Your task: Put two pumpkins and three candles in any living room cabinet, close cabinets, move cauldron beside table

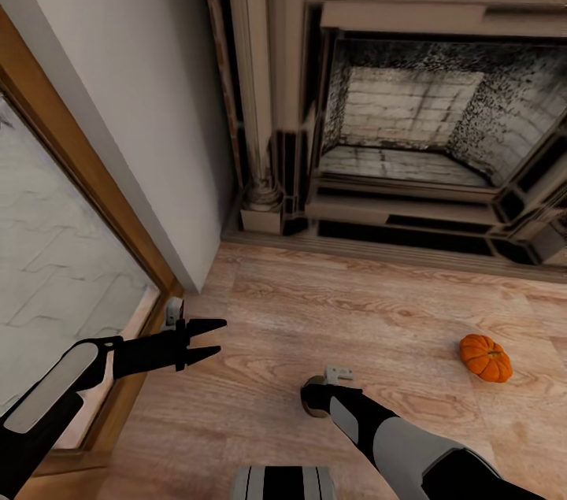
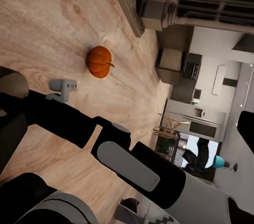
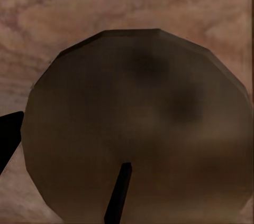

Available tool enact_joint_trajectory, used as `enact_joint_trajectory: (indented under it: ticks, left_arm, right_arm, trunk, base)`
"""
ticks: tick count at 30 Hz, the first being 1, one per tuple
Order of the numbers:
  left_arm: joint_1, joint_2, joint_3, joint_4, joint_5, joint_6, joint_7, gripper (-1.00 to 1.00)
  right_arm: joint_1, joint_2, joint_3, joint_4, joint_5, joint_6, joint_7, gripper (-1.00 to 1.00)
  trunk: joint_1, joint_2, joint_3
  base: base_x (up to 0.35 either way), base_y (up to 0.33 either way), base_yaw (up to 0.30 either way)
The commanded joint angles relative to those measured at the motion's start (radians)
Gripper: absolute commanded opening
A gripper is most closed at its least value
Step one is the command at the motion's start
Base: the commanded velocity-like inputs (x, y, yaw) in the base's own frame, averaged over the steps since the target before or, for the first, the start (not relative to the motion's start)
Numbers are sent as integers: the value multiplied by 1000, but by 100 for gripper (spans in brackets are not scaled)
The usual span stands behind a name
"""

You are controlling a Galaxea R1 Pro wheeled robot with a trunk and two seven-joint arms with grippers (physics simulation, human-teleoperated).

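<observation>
Orange against the pale wood floor, one pumpkin lies on its own, off to the outer side of my right pincer and a little further toward the fireplace. From the head camera that right pincer points straight down at the planks, with a tan, rounded thing under its tip. My right wrist camera looks down on a broad brownish-tan disc with a dark wick rising from it, so I read it as a candle seen from above, just below the fingers. A dark fingertip shows at the disc's edge. I cannot tell whether the pincer is clamped on the candle or only hanging over it.

My left pincer is held out level, well to the left of the right one, near the wooden frame of a big window. Its two dark fingers are spread with nothing between them. The left wrist camera looks back across my right arm to the same pumpkin on the floor, with the fireplace base beyond it.
</observation>
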Motion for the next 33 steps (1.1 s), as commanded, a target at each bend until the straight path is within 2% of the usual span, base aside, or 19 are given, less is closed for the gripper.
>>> enact_joint_trajectory:
  ticks: [1, 10, 33]
  left_arm:
    - [-1, 1, -1, 3, -8, 0, -10, 100]
    - [-1, 1, -5, 5, -9, -1, -10, 100]
    - [-1, -2, -10, -2, -10, -1, -9, 100]
  right_arm:
    - [0, 0, 7, -1, -7, 5, -6, -100]
    - [17, 0, 7, -10, -7, 3, 82, -100]
    - [18, 0, 6, -15, -7, 5, 88, -100]
  trunk:
    - [-1, 0, 3]
    - [-5, 2, 38]
    - [-15, 7, 127]
  base:
    - [0, 0, 0]
    - [0, 0, 0]
    - [-74, 0, 0]
